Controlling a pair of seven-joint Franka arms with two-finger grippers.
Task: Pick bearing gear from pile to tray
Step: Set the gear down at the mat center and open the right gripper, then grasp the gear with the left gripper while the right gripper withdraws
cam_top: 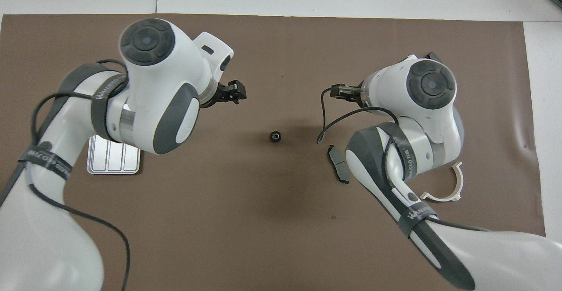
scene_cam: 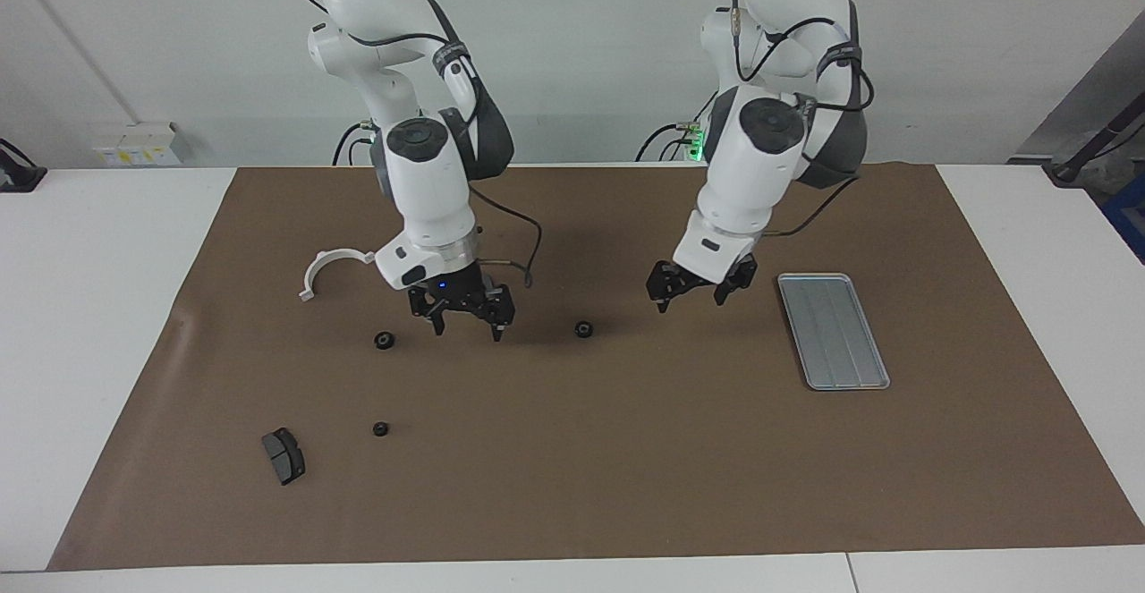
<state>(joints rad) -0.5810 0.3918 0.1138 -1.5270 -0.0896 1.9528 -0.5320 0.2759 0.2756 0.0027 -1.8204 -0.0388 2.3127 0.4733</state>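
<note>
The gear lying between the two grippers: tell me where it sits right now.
The gear lies alone on the brown mat near mid-table, between the open right gripper and open left gripper, with the tray farther toward the left arm's end.
</note>
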